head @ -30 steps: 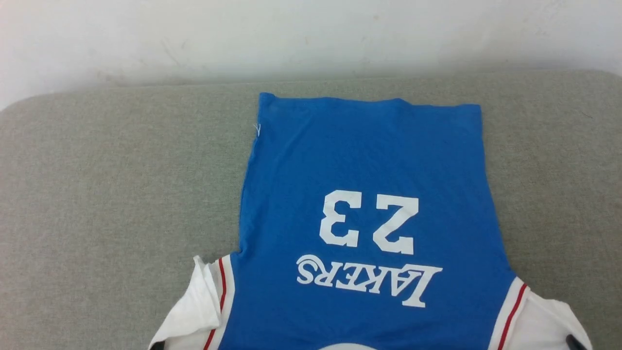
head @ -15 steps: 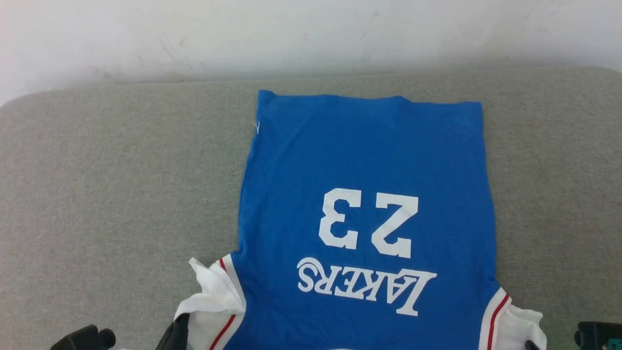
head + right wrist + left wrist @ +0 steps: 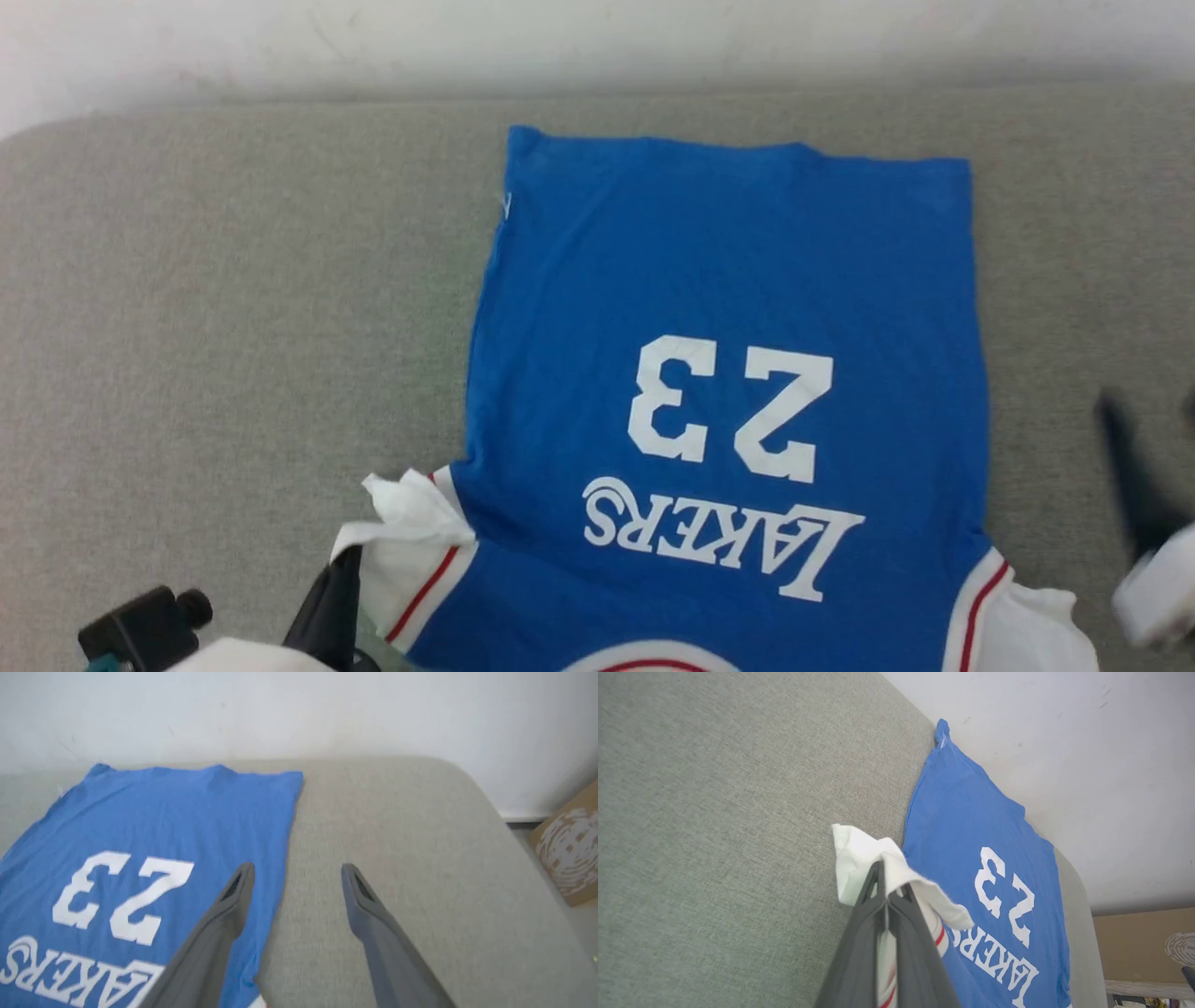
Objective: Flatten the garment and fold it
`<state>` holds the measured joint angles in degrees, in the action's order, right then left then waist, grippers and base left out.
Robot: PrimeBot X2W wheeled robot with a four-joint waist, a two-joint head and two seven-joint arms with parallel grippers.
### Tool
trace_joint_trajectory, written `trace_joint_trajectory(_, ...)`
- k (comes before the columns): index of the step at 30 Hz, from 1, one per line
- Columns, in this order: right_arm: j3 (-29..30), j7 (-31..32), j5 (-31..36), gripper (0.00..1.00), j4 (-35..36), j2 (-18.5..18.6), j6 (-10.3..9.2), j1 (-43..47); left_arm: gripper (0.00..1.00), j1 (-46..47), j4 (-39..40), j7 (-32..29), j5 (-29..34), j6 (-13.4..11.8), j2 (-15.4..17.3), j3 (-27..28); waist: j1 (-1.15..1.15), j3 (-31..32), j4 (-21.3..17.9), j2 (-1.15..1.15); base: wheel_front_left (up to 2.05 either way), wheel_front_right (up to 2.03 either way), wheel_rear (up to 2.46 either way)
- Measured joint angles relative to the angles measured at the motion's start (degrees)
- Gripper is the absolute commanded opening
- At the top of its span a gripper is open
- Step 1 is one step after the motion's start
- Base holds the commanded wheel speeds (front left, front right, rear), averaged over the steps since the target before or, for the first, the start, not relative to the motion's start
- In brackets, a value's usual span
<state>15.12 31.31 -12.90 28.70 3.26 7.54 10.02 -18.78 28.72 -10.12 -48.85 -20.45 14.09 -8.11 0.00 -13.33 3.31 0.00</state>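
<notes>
My left gripper (image 3: 885, 877) is clamped shut on the garment (image 3: 728, 280). Its two dark fingers are pressed together on the bunched white sleeve (image 3: 864, 854), which puffs out past the tips. A strip of red trim shows between the fingers lower down. In the head view this gripper (image 3: 341, 579) sits at the lower left, with the crumpled sleeve just above it.

My right gripper (image 3: 297, 872) has its fingers spread wide apart and holds nothing. It hangs over the grey padded surface (image 3: 233, 327), just beside the garment's right edge. In the right wrist view one finger overlaps the blue cloth. In the head view it is a dark blur at the far right (image 3: 1130, 476).

The garment is a royal-blue jersey lying mostly flat on the grey surface, print side up. The white "LAKERS 23" reads upside down from my head. Its straight hem lies at the far end, near the white wall (image 3: 560, 37). The white sleeves with red stripes are at the near end, close to me; the right one lies loosely rumpled on the surface.

Past the surface's rounded right corner stands a brown cardboard box (image 3: 567, 854) with a pale swirl printed on it
</notes>
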Motion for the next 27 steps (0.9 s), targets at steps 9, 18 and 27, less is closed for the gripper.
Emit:
trace_joint_trajectory(9, -0.3, 10.9, 4.9, 1.00, -1.7, 7.1, 0.00, -32.1, 0.00, 5.1, 1.1, 0.6, 0.1, 1.8, -0.4, -1.0, 0.01, -6.6, 2.3, 0.00, 0.00, 0.00, 0.00)
trace_joint_trajectory(18, -2.6, 19.9, 13.9, 1.00, -20.9, 9.3, 0.00, -50.7, 0.00, 10.4, 0.5, 1.2, 0.1, 3.9, -1.2, -2.8, 0.01, -14.3, 5.1, 0.00, 0.00, 0.00, 0.00)
trace_joint_trajectory(27, 1.8, 23.1, 21.4, 1.00, -29.7, 7.7, 0.00, -55.0, 0.00, 13.6, 0.5, 1.2, 0.5, 4.9, -1.3, -4.0, 0.01, -19.5, 8.7, 0.00, 0.00, 0.00, 0.00)
